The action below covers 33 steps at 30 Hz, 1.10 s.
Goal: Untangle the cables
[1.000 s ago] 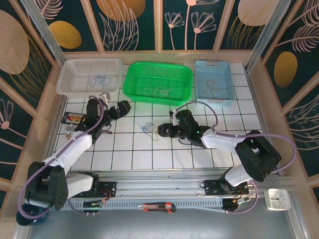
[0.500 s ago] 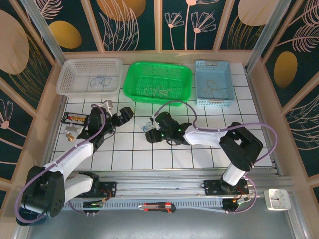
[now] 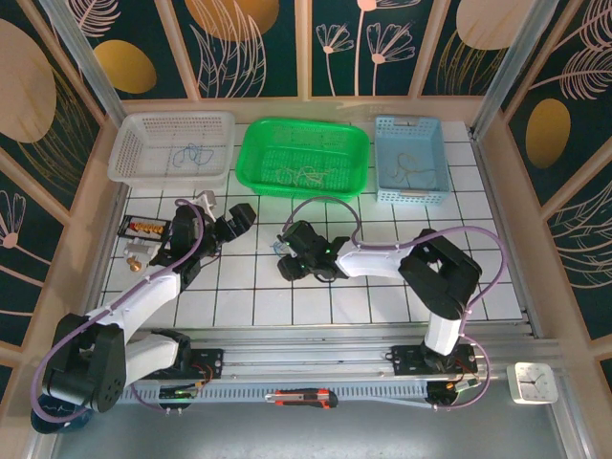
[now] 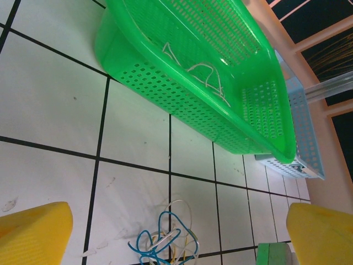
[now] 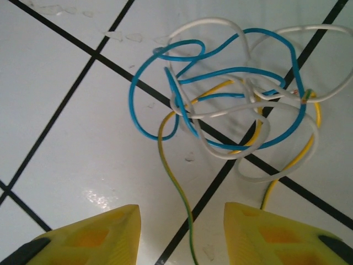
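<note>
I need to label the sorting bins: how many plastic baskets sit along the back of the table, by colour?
White perforated plastic basket: 1
Green perforated plastic basket: 1
Light blue perforated plastic basket: 1
Total: 3

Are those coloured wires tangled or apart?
Tangled: blue, white and yellow wires loop through one another in one clump.

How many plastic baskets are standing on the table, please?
3: a white basket at far left, a green basket in the middle, a blue basket at far right. None seems hidden.
</note>
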Tool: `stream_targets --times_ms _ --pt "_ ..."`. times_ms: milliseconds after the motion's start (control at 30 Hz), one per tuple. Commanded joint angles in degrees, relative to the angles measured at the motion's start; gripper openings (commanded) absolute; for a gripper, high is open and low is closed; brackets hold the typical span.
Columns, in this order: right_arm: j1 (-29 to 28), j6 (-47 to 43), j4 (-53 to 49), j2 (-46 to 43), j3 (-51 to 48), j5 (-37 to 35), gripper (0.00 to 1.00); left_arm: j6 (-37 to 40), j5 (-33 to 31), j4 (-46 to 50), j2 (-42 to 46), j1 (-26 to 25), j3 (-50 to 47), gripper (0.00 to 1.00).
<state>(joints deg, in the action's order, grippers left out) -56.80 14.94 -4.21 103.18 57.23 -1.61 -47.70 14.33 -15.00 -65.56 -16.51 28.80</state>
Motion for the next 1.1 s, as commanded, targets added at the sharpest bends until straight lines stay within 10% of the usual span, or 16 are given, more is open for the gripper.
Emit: stream_targets --times_ms 0,167,333,1067 --pt "-0.3 -1.0 -0.8 1.7 1.1 -2.4 0.4 -0.8 -0.6 -2.2 0.5 -0.3 -0.4 0.99" --pt "-0.3 -1.6 -0.2 3.3 1.9 -2.9 0.33 -1.1 -0.5 -2.6 0.2 -0.3 -0.2 0.99" --pt "-0.2 -3.0 -1.5 1.5 2.6 -1.6 0.0 -1.1 -0.4 -2.9 0.0 -0.3 0.1 0.99" --pt "14.5 5.8 12.6 -20.5 -5.2 31.7 0.0 1.9 2.7 -9.6 0.6 -0.3 -2.4 0.99"
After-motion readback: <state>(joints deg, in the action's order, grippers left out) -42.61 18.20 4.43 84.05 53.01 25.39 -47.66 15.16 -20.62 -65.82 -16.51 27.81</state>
